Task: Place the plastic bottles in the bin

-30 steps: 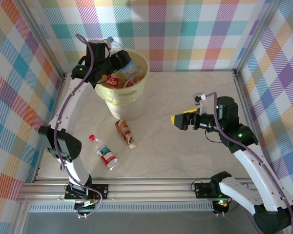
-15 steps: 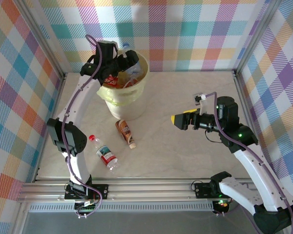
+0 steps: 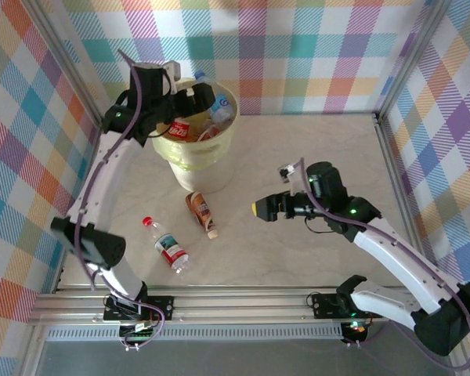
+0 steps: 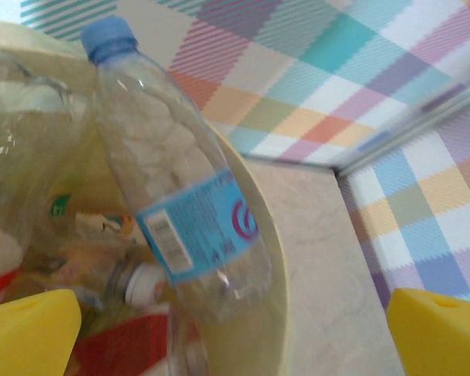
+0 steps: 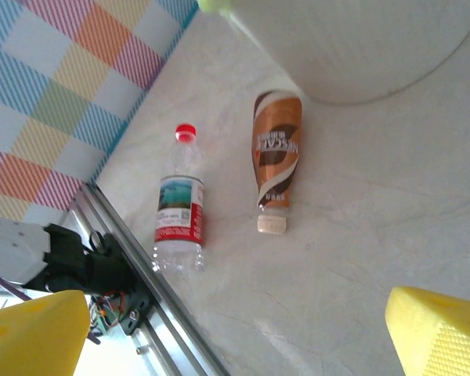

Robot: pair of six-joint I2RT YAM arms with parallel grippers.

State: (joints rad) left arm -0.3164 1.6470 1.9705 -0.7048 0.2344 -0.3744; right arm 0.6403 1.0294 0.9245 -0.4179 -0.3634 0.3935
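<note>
Brown bottle (image 3: 201, 211) laid just before bin (image 3: 207, 168), long axis pointed away from bin; right hand (image 3: 260, 210) nearer, spread. Left hand (image 3: 194, 98) spread over bin.

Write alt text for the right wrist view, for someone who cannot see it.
Two bottles lie on a pale table: a red-capped bottle with a red label and, right of it, a brown bottle near the pale bin. The robot's yellow fingers stand wide open and empty in the bottom corners.
</note>
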